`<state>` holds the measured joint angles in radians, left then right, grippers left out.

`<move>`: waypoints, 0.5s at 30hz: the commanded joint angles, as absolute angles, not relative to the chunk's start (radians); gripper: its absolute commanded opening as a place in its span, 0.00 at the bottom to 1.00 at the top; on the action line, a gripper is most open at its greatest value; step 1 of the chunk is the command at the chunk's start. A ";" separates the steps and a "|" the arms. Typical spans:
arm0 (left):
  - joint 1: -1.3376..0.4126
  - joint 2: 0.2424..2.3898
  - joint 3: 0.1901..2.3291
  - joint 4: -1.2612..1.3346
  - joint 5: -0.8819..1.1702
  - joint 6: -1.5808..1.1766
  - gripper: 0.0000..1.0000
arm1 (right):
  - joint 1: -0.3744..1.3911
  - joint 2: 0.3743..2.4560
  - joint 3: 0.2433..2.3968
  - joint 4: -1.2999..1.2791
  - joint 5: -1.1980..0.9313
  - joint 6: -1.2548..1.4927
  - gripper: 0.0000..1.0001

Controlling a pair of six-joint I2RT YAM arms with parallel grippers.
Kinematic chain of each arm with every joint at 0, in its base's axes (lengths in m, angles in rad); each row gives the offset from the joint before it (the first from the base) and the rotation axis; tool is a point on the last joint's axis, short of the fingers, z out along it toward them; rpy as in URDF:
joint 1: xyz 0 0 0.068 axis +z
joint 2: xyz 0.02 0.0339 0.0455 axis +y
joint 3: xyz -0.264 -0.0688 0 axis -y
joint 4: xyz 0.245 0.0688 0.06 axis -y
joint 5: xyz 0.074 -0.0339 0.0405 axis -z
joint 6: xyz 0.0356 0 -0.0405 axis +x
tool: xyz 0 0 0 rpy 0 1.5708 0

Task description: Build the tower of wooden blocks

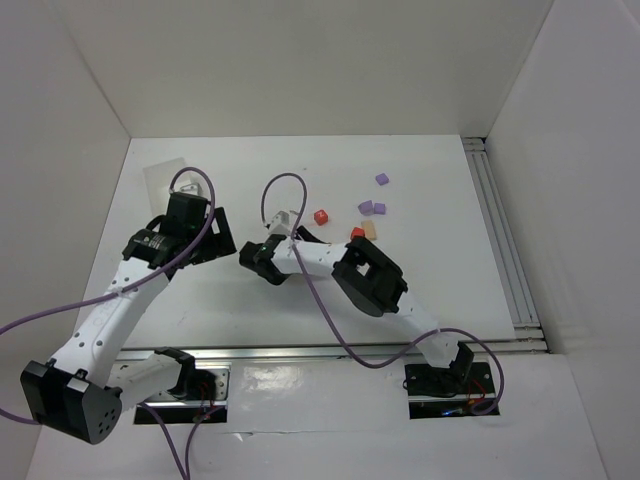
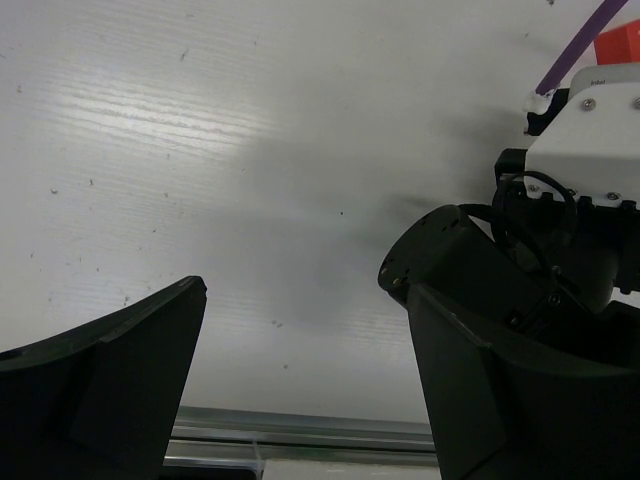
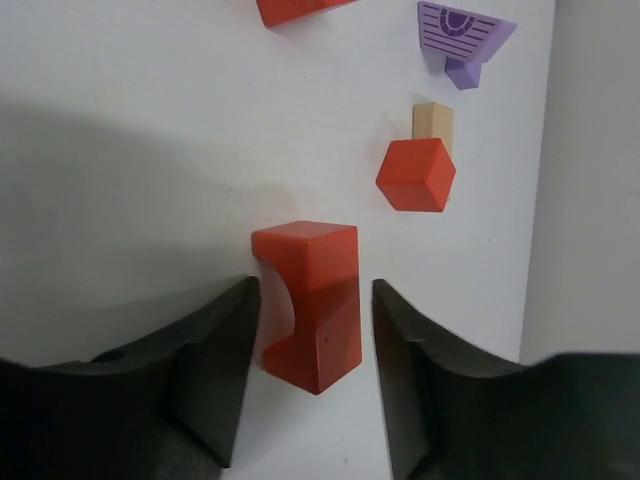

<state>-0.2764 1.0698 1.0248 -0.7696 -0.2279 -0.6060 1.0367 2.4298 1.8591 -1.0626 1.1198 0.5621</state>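
Observation:
My right gripper (image 3: 314,290) is open, with its jaws on either side of an upright red-orange arch block (image 3: 310,300) and a small gap on each side. In the top view this gripper (image 1: 297,229) hides that block. Ahead of it lie a red-orange cube (image 3: 415,175) against a pale tan block (image 3: 434,122), a lilac piece (image 3: 460,35) and another red-orange block (image 3: 300,8). The top view shows loose blocks: red-orange ones (image 1: 321,216) (image 1: 357,233), a tan one (image 1: 369,229) and lilac ones (image 1: 372,208) (image 1: 382,179). I see no stack. My left gripper (image 1: 220,238) (image 2: 300,290) is open and empty over bare table.
A translucent white plastic box (image 1: 165,178) stands at the back left. The right arm's wrist (image 2: 560,200) is close beside my left gripper. A metal rail (image 1: 330,352) runs along the near table edge. White walls enclose the back and both sides.

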 commanded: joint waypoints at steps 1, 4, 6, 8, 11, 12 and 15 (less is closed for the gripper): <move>-0.270 1.040 1.037 -0.752 -0.210 -0.598 0.94 | 1.045 2.415 1.939 -1.091 1.086 0.585 0.60; -0.270 1.040 1.048 -0.752 -0.210 -0.598 0.94 | 1.045 2.360 1.939 -1.046 1.021 0.523 0.78; -0.270 1.040 1.048 -0.752 -0.199 -0.598 0.94 | 1.034 2.320 1.895 -0.979 0.962 0.497 1.00; -0.270 1.031 1.057 -0.752 -0.199 -0.598 0.94 | 1.020 2.251 1.817 -0.909 0.875 0.477 1.00; -0.261 1.031 1.057 -0.752 -0.199 -0.598 0.94 | 0.991 2.159 1.726 -0.844 0.781 0.477 1.00; -0.261 1.031 1.057 -0.752 -0.190 -0.598 0.94 | 0.973 2.136 1.668 -0.795 0.750 0.477 1.00; -0.261 1.031 1.057 -0.752 -0.181 -0.598 0.94 | 0.948 2.056 1.567 -0.701 0.646 0.477 1.00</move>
